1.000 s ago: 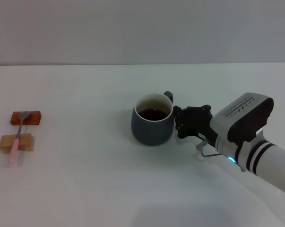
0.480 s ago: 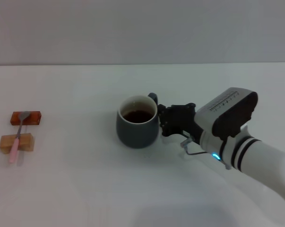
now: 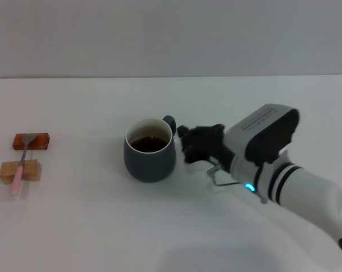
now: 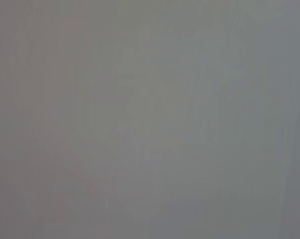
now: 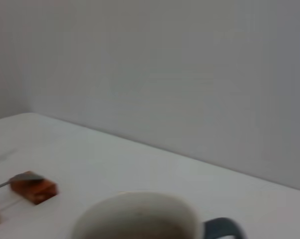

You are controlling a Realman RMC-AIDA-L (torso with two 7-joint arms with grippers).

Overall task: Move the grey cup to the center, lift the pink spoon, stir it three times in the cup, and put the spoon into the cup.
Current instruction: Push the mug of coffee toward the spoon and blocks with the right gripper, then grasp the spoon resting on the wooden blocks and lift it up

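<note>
The grey cup (image 3: 150, 158), holding dark liquid, stands on the white table a little left of the middle; its white rim (image 5: 135, 211) and handle (image 5: 222, 230) fill the lower part of the right wrist view. My right gripper (image 3: 183, 145) is at the cup's right side, shut and empty beside the handle (image 3: 169, 121). The pink spoon (image 3: 20, 164) lies far left across two small blocks, its metal bowl (image 5: 21, 177) pointing away from me. My left gripper does not show in any view.
A reddish-brown block (image 3: 31, 140) and a wooden block (image 3: 20, 170) carry the spoon at the far left. The reddish block (image 5: 35, 189) also shows in the right wrist view. White table (image 3: 80, 226) lies between the cup and the blocks.
My right gripper has moved left with the cup, which has shifted steadily leftward over the table. The spoon and blocks have stayed in place.
</note>
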